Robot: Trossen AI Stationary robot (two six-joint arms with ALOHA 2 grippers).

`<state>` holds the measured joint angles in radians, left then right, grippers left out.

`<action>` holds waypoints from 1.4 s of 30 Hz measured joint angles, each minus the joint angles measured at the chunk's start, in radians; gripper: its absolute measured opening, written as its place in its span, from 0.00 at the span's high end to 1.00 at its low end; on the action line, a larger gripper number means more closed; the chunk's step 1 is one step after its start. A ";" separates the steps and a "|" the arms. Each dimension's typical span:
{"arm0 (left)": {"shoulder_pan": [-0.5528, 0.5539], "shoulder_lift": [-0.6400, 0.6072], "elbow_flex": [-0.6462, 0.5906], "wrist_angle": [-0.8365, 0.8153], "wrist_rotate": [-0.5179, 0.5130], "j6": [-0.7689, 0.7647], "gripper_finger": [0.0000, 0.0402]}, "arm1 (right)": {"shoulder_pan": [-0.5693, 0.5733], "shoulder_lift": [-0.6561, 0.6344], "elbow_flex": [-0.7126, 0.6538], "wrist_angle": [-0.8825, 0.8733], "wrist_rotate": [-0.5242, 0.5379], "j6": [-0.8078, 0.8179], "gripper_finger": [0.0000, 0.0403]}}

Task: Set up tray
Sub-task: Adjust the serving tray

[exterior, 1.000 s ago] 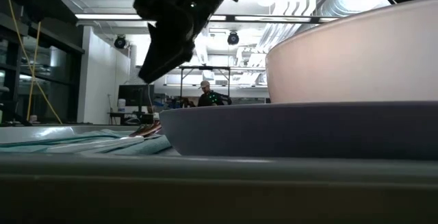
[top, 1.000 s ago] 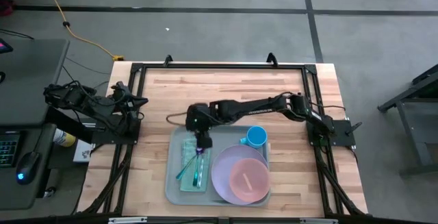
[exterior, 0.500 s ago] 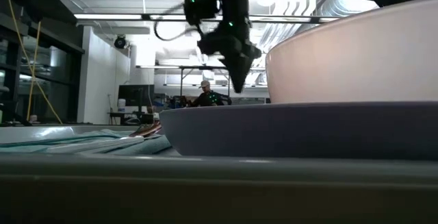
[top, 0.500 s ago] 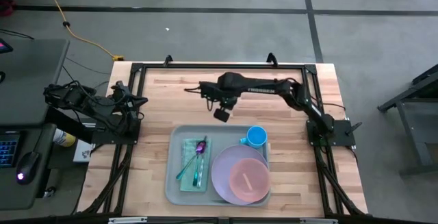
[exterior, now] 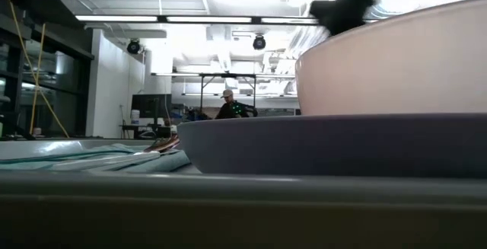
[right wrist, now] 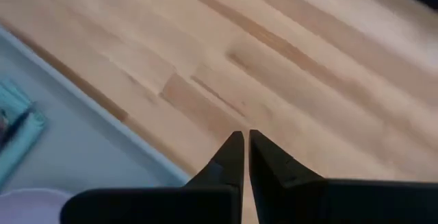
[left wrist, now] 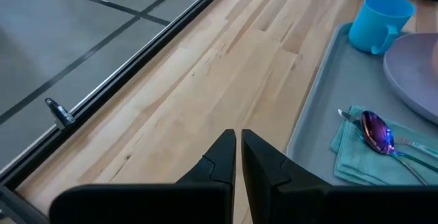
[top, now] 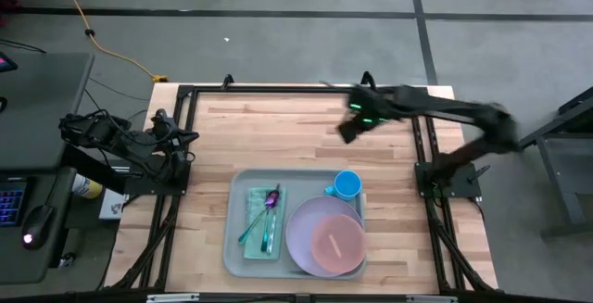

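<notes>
Nearest you, the tray sits at the front of the tabletop, and you can judge it as largely laid. Toward the tray's right end a lavender plate carries a pink bowl, stacked so both fit one spot. At the tray's left end a teal napkin lies flat as a bed for the cutlery: a purple spoon rests on it with other pieces alongside. At the tray's far right corner stands a blue cup, upright, its handle turned toward the napkin, close beside the plate.

Beyond the tray's left end, your left tool is parked over the tabletop's edge, its fingers drawn almost together around nothing; it waits out of the way.

Farther off, past the tray's far rim, your right tool hangs over bare wood with its fingers pressed together and empty, well apart from everything on the tray. I read that as clearing the set-up after setting the spoon down.
</notes>
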<state>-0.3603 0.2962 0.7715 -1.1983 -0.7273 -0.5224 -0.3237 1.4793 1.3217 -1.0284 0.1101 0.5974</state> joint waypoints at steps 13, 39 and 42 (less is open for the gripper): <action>0.000 0.000 0.000 0.003 0.007 -0.009 0.86 | 0.491 -0.517 -0.567 -0.020 0.098 0.941 1.00; 0.000 0.000 0.000 0.022 0.020 -0.009 0.86 | 0.719 -0.295 -0.848 0.635 0.039 1.130 0.85; 0.000 0.000 0.000 0.022 0.020 -0.009 0.86 | 0.719 -0.295 -0.867 0.691 0.040 1.130 0.78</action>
<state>-0.3603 0.2962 0.7715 -1.1759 -0.7074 -0.5316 0.3954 1.1843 0.4545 -0.3376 0.1505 1.7274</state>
